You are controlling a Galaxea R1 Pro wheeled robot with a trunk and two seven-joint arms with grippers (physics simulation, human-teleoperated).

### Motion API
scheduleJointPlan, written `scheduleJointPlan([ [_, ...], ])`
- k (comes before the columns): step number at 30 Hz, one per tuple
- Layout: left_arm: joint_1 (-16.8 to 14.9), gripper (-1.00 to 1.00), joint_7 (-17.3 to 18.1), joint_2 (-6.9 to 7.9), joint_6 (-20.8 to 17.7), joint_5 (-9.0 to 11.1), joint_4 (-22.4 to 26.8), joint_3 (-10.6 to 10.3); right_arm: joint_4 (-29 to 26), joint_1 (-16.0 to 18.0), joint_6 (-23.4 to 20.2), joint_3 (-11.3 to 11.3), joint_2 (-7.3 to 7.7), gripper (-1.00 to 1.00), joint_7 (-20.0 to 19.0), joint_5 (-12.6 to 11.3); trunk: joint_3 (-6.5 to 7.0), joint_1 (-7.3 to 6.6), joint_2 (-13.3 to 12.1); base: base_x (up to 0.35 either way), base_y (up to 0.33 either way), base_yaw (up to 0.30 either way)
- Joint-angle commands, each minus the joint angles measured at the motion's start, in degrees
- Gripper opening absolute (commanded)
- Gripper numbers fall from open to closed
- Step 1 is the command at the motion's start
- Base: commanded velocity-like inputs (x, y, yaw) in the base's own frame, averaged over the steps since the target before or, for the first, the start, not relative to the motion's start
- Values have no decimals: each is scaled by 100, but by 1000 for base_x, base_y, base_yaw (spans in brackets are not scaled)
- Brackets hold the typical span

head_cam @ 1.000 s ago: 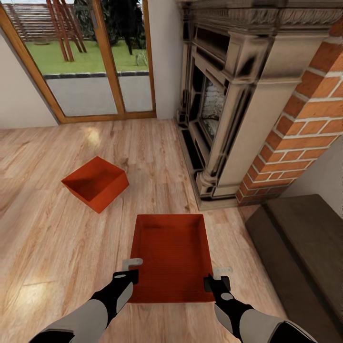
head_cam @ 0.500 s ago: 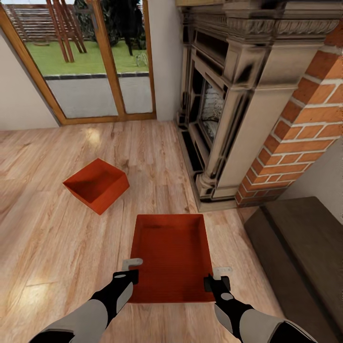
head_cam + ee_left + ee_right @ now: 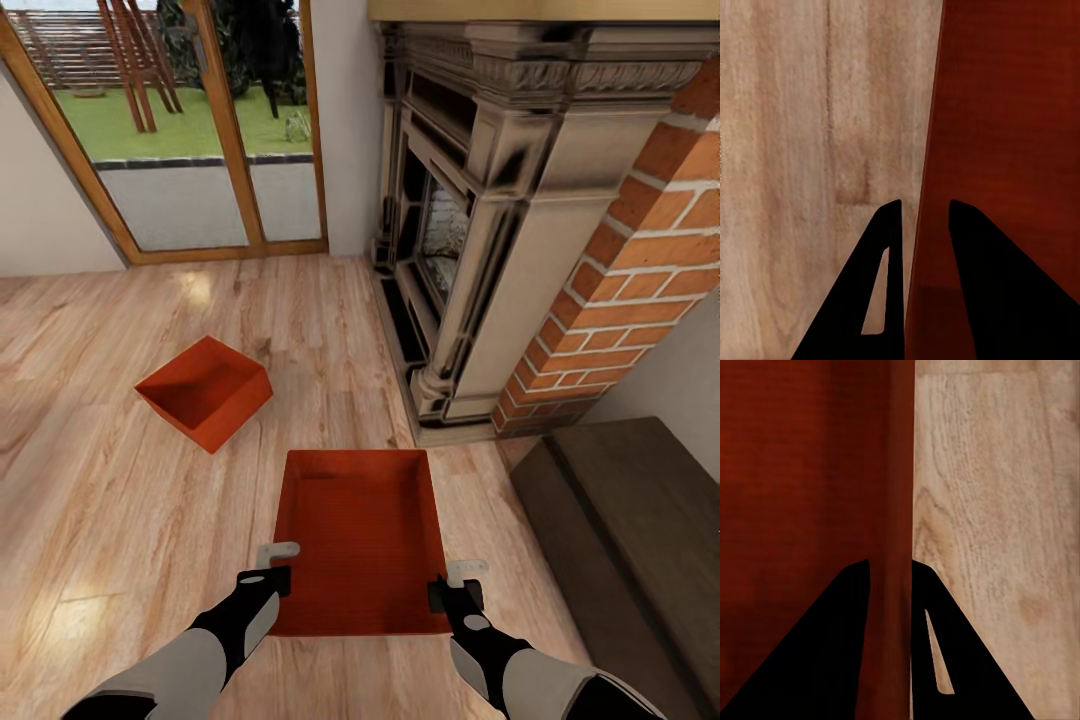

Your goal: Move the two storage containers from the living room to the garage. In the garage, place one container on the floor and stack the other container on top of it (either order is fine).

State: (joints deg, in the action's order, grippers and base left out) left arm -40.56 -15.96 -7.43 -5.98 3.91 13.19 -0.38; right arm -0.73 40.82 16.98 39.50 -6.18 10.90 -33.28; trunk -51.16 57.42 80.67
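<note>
Nearest, dead ahead and low: held container [image 3: 362, 540], an orange-red lidless box, long axis running straight away from the robot, carried between both arms above the light wood-plank floor [image 3: 90, 540]. Left gripper [image 3: 272, 566] pinching the box's left long wall close to the near corner; in the left wrist view [image 3: 921, 225] one dark finger inside the wall, one outside, narrowed onto the thin edge. Right gripper [image 3: 458, 582] doing the same on the right long wall, seen in the right wrist view [image 3: 891, 577] straddling that wall, clamped. Both arms equally near, one each side.

Farther off, ahead and to the left: second container [image 3: 205, 392], resting on the planks, turned at an angle, open side up, well apart from the held one. Lies closer to the left arm's side, but both grippers occupied, so probably a matter of setting the first box into or beside it, or a separate trip.

To the right, a dark low bench [image 3: 640, 540]; beyond it the red-brick fireplace [image 3: 520, 230]. Far left, glass doors [image 3: 170, 130] onto a lawn. Still the living room; no garage in sight.

Against a second ago: whole scene slid slightly downward in the picture, more mantel showing up top, so camera motion, not the objects. Grip and held box unchanged relative to the arms.
</note>
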Motion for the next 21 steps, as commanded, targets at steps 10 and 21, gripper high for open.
scheduleJointPlan([
  [10,4,-100,-48,-4,-35,-18,8,29,-6,5,24,-144,-6,-100,9,-21,177,-221,-401,0,0,0],
  [21,4,-100,-48,-4,-35,-21,9,29,-2,0,23,-144,-4,-100,9,-21,374,-462,-842,0,0,0],
])
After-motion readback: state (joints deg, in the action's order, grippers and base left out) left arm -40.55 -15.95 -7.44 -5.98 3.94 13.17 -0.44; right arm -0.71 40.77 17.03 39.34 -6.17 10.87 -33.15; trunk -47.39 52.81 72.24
